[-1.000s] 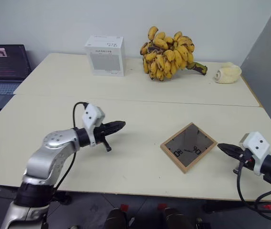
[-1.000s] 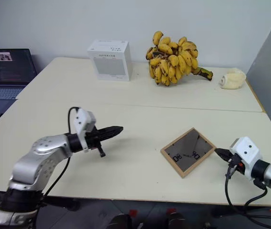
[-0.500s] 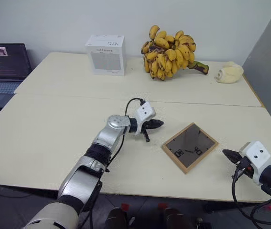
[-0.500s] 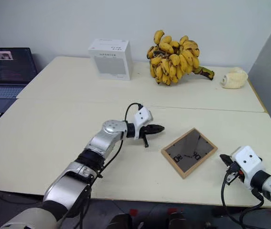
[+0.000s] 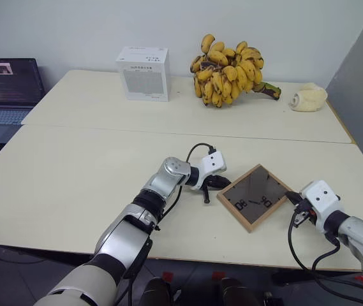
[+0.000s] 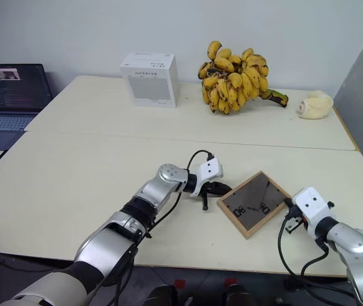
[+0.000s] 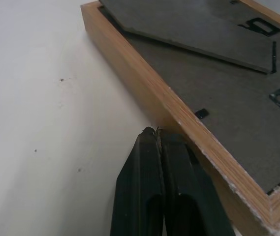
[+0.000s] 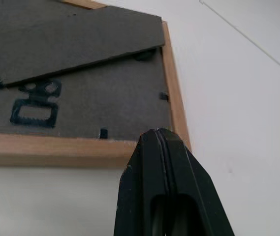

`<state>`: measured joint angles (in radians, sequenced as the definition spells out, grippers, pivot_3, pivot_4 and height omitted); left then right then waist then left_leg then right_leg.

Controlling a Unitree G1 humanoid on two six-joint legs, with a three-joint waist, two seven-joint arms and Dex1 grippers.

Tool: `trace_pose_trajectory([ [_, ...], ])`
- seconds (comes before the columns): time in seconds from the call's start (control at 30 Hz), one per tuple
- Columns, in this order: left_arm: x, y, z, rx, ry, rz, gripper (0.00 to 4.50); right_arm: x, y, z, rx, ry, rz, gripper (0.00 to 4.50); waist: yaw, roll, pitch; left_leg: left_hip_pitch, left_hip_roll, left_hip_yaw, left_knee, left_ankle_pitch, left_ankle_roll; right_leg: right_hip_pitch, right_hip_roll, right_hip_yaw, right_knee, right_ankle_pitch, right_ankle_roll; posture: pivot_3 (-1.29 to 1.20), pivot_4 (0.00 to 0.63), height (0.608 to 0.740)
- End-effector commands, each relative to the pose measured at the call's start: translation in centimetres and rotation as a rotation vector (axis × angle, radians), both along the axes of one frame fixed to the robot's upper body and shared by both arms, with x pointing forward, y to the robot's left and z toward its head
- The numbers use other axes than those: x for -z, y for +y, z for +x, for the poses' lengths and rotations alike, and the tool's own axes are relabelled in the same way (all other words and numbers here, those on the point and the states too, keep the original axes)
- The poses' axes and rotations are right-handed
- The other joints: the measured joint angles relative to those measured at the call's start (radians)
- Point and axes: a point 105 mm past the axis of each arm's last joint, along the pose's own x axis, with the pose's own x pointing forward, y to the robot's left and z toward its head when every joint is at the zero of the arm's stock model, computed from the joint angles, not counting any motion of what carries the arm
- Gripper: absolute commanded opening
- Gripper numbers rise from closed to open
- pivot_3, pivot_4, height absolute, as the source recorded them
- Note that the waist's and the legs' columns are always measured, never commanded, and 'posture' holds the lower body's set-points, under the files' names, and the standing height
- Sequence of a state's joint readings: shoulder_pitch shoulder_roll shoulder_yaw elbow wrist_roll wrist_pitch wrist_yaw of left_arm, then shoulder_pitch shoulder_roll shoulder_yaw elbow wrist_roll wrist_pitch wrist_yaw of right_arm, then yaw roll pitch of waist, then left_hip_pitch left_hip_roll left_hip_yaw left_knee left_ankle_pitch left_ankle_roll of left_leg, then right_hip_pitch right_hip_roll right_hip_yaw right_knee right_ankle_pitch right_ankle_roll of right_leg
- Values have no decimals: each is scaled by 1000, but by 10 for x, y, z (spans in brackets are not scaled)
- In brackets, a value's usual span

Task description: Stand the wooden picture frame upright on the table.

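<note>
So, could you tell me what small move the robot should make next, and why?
Probably press both shut end effectors in against the picture frame and turn it square on the table. It lies back-up, flat on the table; the left end effector is at its far-left edge and the right end effector at its right corner.

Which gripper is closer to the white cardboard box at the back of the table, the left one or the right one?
Left. The left gripper is at the wooden picture frame's left edge, nearer the white cardboard box; the right gripper is at the frame's right corner, farther away.
</note>
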<state>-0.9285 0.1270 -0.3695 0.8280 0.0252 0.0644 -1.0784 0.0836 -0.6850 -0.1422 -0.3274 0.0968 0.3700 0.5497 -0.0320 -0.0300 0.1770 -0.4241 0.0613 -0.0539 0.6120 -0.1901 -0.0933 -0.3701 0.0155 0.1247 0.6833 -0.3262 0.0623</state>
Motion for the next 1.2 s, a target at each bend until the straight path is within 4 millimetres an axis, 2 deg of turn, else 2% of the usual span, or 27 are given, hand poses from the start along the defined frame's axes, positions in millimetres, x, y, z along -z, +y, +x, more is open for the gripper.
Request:
trace_pose_trajectory([
  [0.03, -16, -15, -4, 58, -61, -6, 57, -3, -10, 8, 44, -39, -31, 0, 0, 0, 0, 0, 0, 0, 0, 0, 0, 0, 0, 0, 0, 0, 0, 0, 150, 740],
  [0.2, -18, -17, -5, 58, -62, -11, 57, -15, -37, 10, 160, -98, -67, 0, 3, 0, 0, 0, 0, -1, 0, 0, 0, 1, 0, 0, 0, 0, 0, 0, 150, 740],
  [0.3, -18, -16, -6, 57, -67, -11, 57, -22, -53, 1, 195, -103, -83, 0, 3, 0, 0, 0, -1, -1, 0, 0, 0, 1, 0, 0, 0, 0, 0, 0, 150, 740],
  [0.4, -18, -15, -5, 53, -75, -8, 57, -17, -52, -8, 187, -70, -76, 0, 2, 1, 0, 0, -1, -1, 0, 0, 0, 1, 0, 0, 0, 0, 0, 0, 150, 740],
  [0.47, -18, -15, -4, 49, -74, -7, 57, -7, -49, -11, 180, -41, -69, 0, 1, 1, -1, 0, 0, -1, 0, 0, 0, 0, 0, 0, 0, 0, 0, 0, 150, 740],
  [0.6, -18, -16, -4, 54, -71, -3, 57, 12, -31, -10, 148, -8, -39, 0, -2, 1, -1, 0, 0, -1, 1, 0, 0, 1, 0, 0, 1, 0, 0, 0, 150, 740],
  [0.8, -15, -8, -5, 48, -73, 15, 57, 10, 7, 11, 56, -46, 1, 0, -5, 1, -1, 2, -1, 0, 2, 0, 0, 0, 0, 1, 6, 0, 0, 0, 150, 740],
  [1.07, -18, 40, -17, 34, -75, 45, 57, -13, 58, 53, -92, -120, 28, 0, -26, 1, 0, 5, 0, 0, 2, 1, 1, 0, 0, 1, 11, 0, 0, 0, 150, 740],
  [1.2, -21, 64, -19, -23, -82, 63, 57, -16, 79, 63, -159, -126, 37, 0, -25, 2, 0, 5, 0, -1, 2, 1, 1, 0, 0, 0, 13, -1, -1, 0, 150, 740],
])
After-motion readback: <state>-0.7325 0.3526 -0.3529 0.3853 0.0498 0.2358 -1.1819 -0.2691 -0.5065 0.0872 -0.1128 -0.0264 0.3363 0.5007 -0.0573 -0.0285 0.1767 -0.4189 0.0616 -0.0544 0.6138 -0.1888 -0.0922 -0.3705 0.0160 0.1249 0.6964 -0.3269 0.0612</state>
